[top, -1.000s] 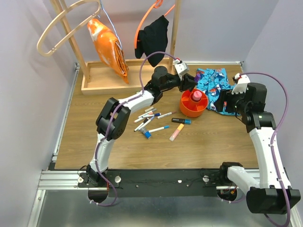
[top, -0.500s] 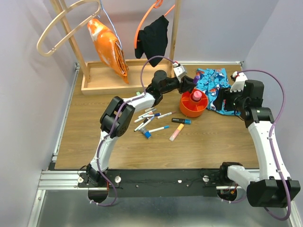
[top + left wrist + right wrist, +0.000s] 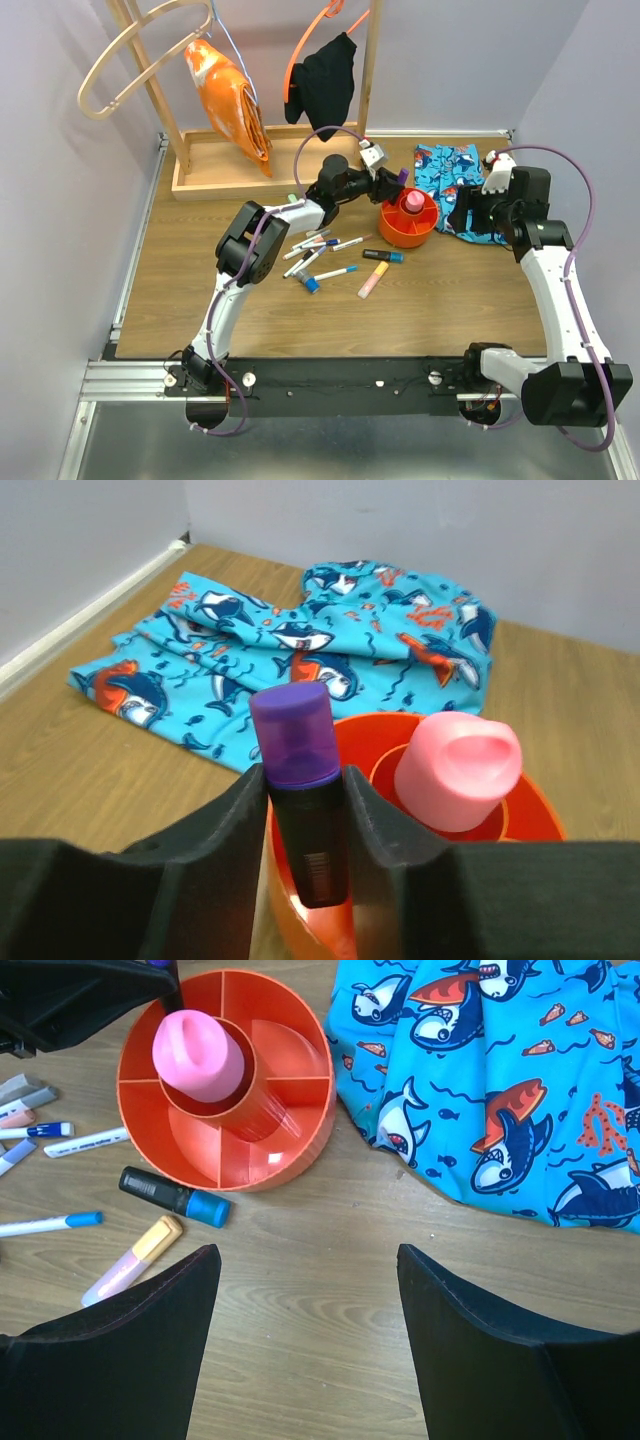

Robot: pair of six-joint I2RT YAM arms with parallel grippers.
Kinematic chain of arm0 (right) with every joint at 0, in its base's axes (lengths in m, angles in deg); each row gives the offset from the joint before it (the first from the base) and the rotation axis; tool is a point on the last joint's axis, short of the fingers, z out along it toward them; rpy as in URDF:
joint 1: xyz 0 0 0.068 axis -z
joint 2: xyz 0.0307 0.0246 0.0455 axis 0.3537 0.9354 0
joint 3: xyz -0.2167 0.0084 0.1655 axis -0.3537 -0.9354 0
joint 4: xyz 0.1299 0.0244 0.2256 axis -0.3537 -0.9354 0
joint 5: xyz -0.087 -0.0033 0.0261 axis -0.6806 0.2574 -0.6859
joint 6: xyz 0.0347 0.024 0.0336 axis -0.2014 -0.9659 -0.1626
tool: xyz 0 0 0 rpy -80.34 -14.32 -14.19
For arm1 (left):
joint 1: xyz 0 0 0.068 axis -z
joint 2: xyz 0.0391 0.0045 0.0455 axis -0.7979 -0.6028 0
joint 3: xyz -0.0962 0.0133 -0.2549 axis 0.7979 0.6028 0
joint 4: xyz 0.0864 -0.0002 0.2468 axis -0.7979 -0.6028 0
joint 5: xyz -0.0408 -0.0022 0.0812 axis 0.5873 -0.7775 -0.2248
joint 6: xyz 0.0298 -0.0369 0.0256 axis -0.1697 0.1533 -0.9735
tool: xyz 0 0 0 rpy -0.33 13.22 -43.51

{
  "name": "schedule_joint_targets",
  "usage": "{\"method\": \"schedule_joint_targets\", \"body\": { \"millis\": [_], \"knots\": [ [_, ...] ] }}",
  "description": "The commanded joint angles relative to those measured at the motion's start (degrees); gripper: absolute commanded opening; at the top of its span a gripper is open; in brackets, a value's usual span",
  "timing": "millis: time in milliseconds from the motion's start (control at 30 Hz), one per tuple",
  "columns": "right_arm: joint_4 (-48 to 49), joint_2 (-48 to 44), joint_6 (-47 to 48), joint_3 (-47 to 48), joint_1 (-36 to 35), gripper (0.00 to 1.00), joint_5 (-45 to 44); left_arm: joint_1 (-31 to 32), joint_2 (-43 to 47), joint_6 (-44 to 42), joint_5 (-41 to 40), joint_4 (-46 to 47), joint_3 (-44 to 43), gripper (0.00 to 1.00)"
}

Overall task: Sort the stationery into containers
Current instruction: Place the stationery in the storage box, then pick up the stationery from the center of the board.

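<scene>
Left tool (image 3: pixel 303 785), outstretched, pinches purple marker (image 3: pixel 294 742) over tub (image 3: pixel 527 815).

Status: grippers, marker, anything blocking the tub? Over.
Left gripper shut on purple-capped marker at rim of orange tub. Right gripper open, empty. Pink tube stands in tub's centre cup; nothing else blocking.

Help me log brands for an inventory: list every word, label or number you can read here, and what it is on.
No text here can be read.
On the purple-capped marker in the left claw: dark print like a barcode on the barrel, too blurred to read.
On the white pen beside the orange tub: dark marks on its barrel, too small to read.
On the shark-print cloth: pictures only, no words.
</scene>
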Motion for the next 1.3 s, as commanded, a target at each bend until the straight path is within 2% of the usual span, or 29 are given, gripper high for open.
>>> {"method": "schedule_joint_targets", "body": {
  "millis": [0,67,167,267,400,500,567,600,633,667,700,733,800,867,1000,1267],
  "knots": [
    [1.25,0.45,0.62,2.16,0.33,0.79,0.28,0.05,0.73,0.44,-1.86,2.26,1.39,0.54],
    [1.42,0.37,0.71,2.16,0.33,0.79,0.28,-0.13,1.35,0.52,-1.78,2.18,1.91,0.64],
    [1.60,0.10,0.89,2.16,0.33,0.79,0.28,-0.39,3.19,0.09,-0.29,1.74,2.70,0.71],
    [1.60,-0.51,0.80,2.07,0.33,0.79,0.72,-0.48,6.79,-1.06,-0.10,0.86,5.50,0.74],
    [1.42,-2.00,1.15,2.33,0.33,0.79,0.55,-1.27,17.83,-3.95,-2.48,-2.65,13.24,0.74],
    [1.51,-4.11,1.59,0.67,0.33,0.79,0.46,-2.32,26.27,-9.48,0.85,-10.28,19.74,0.72],
    [1.42,-5.34,1.68,-0.47,0.33,0.79,0.54,-2.41,29.38,-16.14,6.71,-23.96,20.72,0.69],
    [1.25,-5.52,1.85,-0.57,0.33,0.79,0.72,-2.41,30.26,-24.35,9.10,-30.45,19.94,0.68],
    [1.07,-5.87,2.46,-0.74,0.33,0.79,0.98,-2.41,31.05,-29.31,11.82,-44.79,18.89,0.63],
    [1.07,-6.13,2.64,-0.83,0.33,0.79,0.90,-2.15,30.80,-33.71,14.37,-51.98,16.44,0.62],
    [1.07,-6.57,2.82,-1.18,0.33,0.79,0.72,-1.80,30.01,-41.76,15.27,-57.97,15.37,0.61],
    [1.24,-6.84,2.99,-1.36,0.33,0.79,0.37,-0.93,29.40,-44.45,15.10,-66.81,14.49,0.61],
    [1.07,-7.02,3.00,-1.71,0.33,0.79,0.11,-0.13,28.17,-49.90,13.27,-72.33,13.70,0.61],
    [0.81,-7.02,3.00,-1.71,0.33,0.79,0.28,1.53,28.16,-53.87,10.98,-72.89,14.83,0.61],
    [1.07,-7.10,2.47,-1.54,0.33,0.79,0.63,4.61,27.99,-55.02,2.28,-67.35,17.74,0.59],
    [2.21,-7.46,0.63,-3.02,0.33,0.79,1.78,8.74,19.55,-54.94,-4.76,-67.95,10.80,0.55]
  ]
}}
